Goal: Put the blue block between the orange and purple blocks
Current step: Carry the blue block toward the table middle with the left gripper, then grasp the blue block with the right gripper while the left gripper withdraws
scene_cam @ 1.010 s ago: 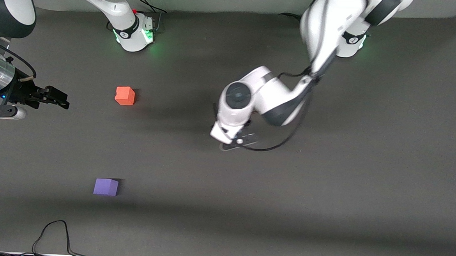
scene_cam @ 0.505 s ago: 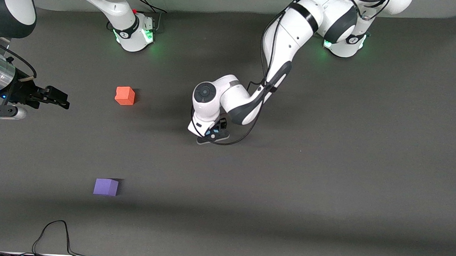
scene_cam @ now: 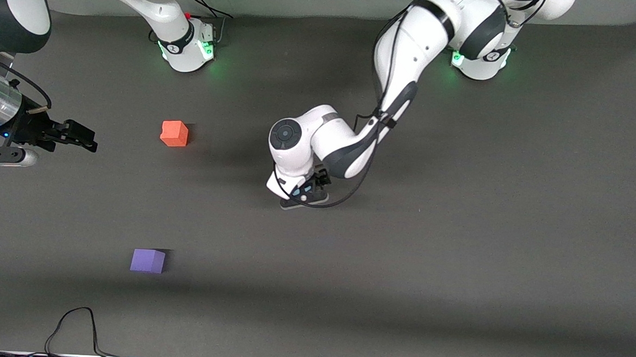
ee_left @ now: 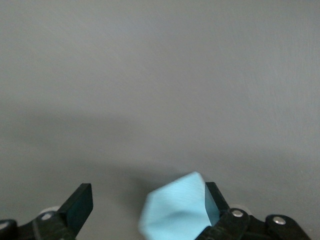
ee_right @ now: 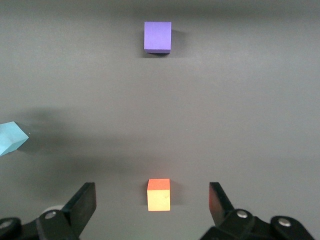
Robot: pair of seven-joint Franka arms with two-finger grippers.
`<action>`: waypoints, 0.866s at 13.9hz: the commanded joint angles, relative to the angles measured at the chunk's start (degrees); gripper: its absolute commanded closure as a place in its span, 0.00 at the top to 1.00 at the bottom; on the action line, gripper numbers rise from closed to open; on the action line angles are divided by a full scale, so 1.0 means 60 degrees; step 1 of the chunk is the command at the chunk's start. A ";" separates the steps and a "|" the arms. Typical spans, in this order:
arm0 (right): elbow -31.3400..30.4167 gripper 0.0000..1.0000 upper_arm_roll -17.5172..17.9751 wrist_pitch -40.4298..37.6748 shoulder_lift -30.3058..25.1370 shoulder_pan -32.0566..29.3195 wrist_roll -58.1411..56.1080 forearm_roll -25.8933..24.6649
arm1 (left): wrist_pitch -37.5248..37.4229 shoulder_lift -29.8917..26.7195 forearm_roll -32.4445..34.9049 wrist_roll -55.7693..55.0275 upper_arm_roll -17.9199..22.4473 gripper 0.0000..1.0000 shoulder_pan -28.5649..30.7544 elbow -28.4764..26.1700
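Left wrist view showed the left gripper (ee_left: 145, 212) with its fingers spread wide, the blue block (ee_left: 175, 210) tilted against one finger and clear of the other. Over mid-surface (scene_cam: 455, 262), it hung low. The orange block (scene_cam: 174, 133) and the purple block (scene_cam: 147, 260) sat well apart toward the right arm's end, purple nearer the front camera. The right gripper (ee_right: 150, 202) waited wide open, empty, over the orange block.
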 commanded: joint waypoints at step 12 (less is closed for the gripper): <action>0.2202 1.00 0.0115 0.0370 0.2862 0.4299 0.0529 0.0110 | -0.1261 -0.7292 -0.1123 0.8020 -0.0093 1.00 0.7231 -0.6710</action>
